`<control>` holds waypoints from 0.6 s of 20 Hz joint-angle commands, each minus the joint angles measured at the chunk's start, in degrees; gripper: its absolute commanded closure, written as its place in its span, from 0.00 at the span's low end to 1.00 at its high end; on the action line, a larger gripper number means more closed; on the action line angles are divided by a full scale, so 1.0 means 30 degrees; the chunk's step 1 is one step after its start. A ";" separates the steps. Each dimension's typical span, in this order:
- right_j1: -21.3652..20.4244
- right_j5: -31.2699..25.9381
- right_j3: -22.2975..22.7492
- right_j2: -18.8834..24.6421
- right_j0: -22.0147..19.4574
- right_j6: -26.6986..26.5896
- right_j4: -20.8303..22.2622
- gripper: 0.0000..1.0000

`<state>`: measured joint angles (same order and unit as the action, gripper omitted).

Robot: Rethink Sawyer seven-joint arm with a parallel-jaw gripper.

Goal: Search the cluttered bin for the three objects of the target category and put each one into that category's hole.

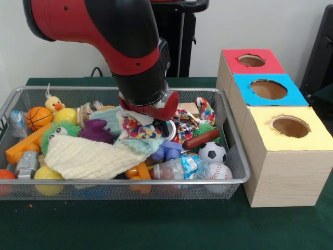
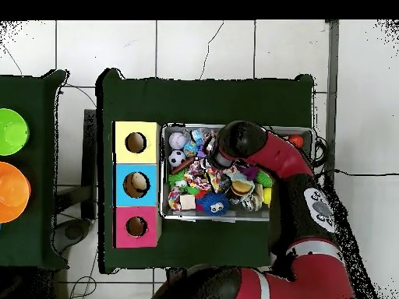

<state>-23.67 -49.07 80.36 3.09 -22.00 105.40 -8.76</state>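
Observation:
The wire mesh bin (image 1: 73, 89) is full of toys. My gripper (image 1: 152, 122) is down in its middle, pressed among a confetti-patterned cloth and a pale knitted cloth (image 1: 88, 156); its tips are buried in the clutter. A fluffy yellow duckling (image 1: 53, 104) sits at the bin's far left corner, well away from the gripper. A purple fuzzy toy (image 1: 96, 130) and a green fuzzy toy with eyes (image 1: 59, 132) lie left of the gripper. In the overhead view the arm (image 2: 269, 156) covers much of the bin (image 2: 163, 173) and hides the gripper.
Three joined boxes stand beside the bin, with holes in red (image 1: 252, 60), blue (image 1: 268, 89) and yellow (image 1: 290, 126) tops. A soccer ball (image 1: 212, 152), baseball (image 1: 219, 171), toy sausage (image 1: 202, 139) and small basketball (image 1: 39, 117) also lie in the bin.

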 commanded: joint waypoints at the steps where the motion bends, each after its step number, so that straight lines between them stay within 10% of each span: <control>1: 0.0598 -0.0509 0.2905 0.0736 0.0987 0.5242 -0.1796 1.00; 9: 0.0407 0.0072 0.3247 0.0570 0.1395 0.4782 -0.2616 1.00; 10: 0.0395 0.0150 0.3241 0.0381 0.1550 0.4528 -0.2589 0.00; 12: 0.0384 0.0114 0.3149 0.0233 0.1645 0.4459 -0.2426 0.00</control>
<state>-23.79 -49.04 84.77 2.20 -19.01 105.59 -13.16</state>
